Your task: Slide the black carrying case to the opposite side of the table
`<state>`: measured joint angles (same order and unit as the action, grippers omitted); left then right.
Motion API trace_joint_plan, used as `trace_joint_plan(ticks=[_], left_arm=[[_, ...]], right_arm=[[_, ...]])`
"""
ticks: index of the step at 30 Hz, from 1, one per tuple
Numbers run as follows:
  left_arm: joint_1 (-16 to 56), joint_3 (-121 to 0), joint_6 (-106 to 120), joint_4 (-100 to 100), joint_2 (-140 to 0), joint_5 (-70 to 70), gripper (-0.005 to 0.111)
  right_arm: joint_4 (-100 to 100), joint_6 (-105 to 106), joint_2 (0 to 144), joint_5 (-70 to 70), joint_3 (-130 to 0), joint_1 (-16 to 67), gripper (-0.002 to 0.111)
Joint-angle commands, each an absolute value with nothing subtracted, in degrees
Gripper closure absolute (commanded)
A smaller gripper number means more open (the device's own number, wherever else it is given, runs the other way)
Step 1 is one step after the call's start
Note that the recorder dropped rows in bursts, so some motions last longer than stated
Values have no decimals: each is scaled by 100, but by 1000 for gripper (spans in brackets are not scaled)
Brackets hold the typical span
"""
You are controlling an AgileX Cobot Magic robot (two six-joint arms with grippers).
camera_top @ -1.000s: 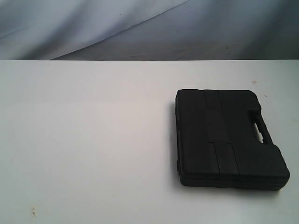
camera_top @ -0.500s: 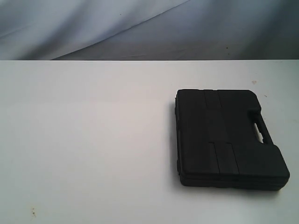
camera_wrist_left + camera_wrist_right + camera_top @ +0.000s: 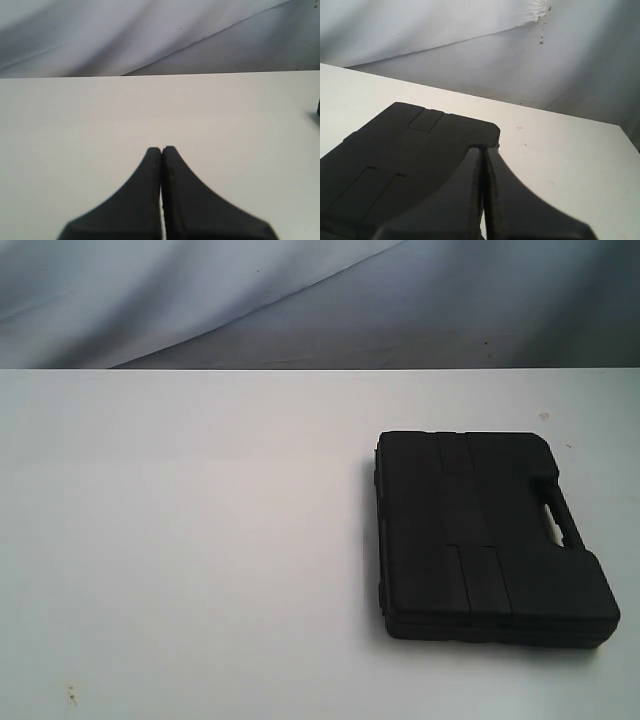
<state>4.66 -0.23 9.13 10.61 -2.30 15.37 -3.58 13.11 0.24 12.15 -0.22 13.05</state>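
From across the room, the black case (image 3: 480,535) lies flat on the white counter (image 3: 200,540). At the left wrist, the left claw (image 3: 161,151) is pressed together over bare counter, the case well off to its side. At the right wrist, the right claw (image 3: 483,150) is likewise pressed together, with the case just beneath and ahead of it; whether they touch I can't tell

No readable text, labels, brands, numbers or signs anywhere.
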Motion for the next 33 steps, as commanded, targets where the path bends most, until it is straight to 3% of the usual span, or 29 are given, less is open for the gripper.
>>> trace_joint_plan(ticks=[1,4,9,33], left_arm=[[458,0,908,1107,-217,1527,107],[458,0,908,1107,-217,1527,107],[458,0,908,1107,-217,1527,107],[458,0,908,1107,-217,1527,107]], right_arm=[[-566,1063,0,1376,0,1264,108],[-559,187,0,1376,0,1264,108],[-488,204,0,1924,0,1264,108],[37,448,0,1897,0,1264,108]])
